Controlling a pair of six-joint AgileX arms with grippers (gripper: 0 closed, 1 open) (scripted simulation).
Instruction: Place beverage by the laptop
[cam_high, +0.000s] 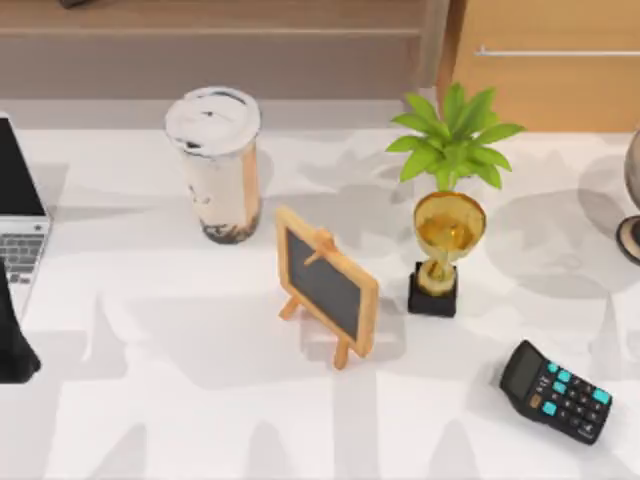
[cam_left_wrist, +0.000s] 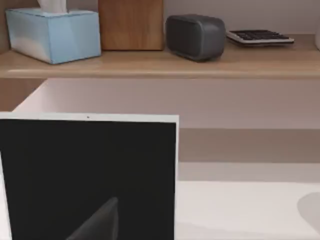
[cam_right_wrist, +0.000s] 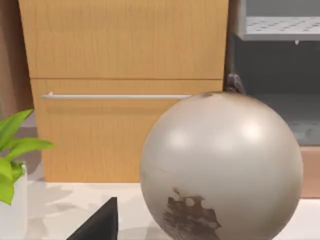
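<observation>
Beverage (cam_high: 216, 165) upright, well right of laptop (cam_high: 18, 215), apart from left gripper (cam_high: 12, 345), grip untellable.

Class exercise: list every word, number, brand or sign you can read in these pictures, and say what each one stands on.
There is no readable text.
Calculator: its keys carry marks too small to read, and its display is blank.
Chalkboard: nothing written on it.
Beverage: no legible label on cup or lid.
Laptop: key legends too small to read.
Keyboard on the shelf: legends too small to read.
</observation>
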